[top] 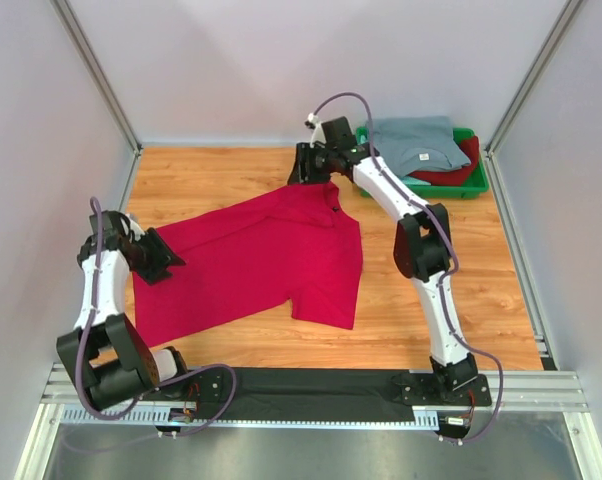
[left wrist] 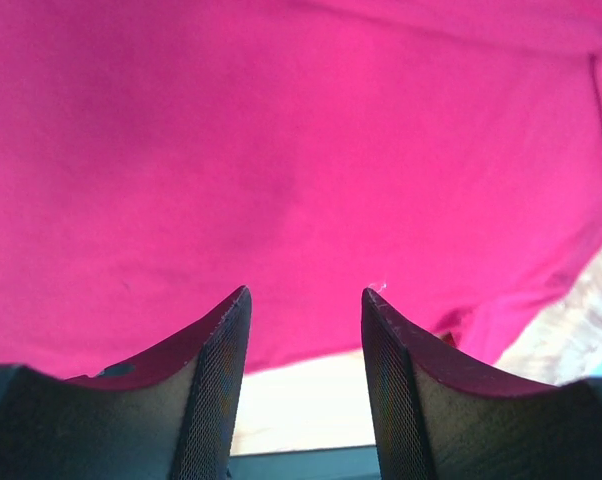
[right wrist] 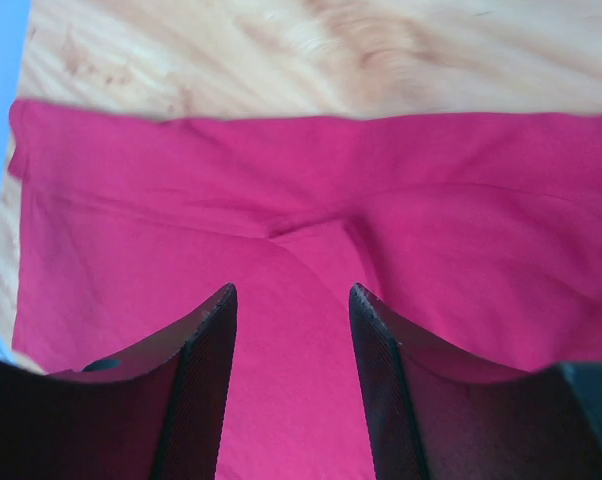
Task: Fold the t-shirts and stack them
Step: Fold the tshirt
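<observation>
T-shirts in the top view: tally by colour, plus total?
Crimson-red t-shirt: 1
Grey-blue t-shirt: 1, on top in the green tray
Dark red t-shirt: 1, under the grey-blue one
Light teal t-shirt: 1, also in the green tray
Total: 4

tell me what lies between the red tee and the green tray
Only the right arm, crossing bare wooden table between the red tee and the green tray, as the top view shows.
</observation>
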Controlling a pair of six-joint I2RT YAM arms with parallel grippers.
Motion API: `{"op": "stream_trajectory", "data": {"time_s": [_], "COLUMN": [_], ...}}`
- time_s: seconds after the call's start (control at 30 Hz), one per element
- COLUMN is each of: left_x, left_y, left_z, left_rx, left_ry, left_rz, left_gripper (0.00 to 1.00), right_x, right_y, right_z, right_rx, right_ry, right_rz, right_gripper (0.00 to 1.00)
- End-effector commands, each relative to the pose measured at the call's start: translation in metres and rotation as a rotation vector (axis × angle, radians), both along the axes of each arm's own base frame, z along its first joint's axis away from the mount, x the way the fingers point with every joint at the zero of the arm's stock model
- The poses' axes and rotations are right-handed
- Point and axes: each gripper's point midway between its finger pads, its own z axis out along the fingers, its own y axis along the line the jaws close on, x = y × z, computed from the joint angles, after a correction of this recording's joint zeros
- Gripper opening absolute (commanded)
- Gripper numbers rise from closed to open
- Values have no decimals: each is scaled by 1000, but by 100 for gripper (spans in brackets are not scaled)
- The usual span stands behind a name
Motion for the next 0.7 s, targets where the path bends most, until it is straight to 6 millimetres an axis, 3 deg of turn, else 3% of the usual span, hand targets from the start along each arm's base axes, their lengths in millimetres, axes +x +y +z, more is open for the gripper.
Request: {"op": "stream_trajectory", "data": {"time_s": [0.0,0.03,0.07,0.17,0.47,0.67], "left_x": [-4,-8,-12,-22,-3,-6], "left_y": [-17,-20,-22,-22,-11,-12], "left_z": [27,26,25,21,38,32], "left_rx": [-27,-28,-27,-8,25,17], "left_ry": [-90,-82,-73,-51,-88,-76], "left_rz": [-7,-14,-22,-18,-11,-3], "left_gripper": [55,55,54,54,54,54], "right_x": [-3,-4,-3,-6,1,4], "right_y": [33,40,45,54,50,52], "right_z": [-5,-16,-12,-28,-60,-78], "right_rx": [93,95,103,84,-8,-24], "right_ry": [-12,-1,-20,-19,-41,-27], "right_rz": [132,146,162,187,177,160], "right_gripper": [51,51,52,54,55,49]}}
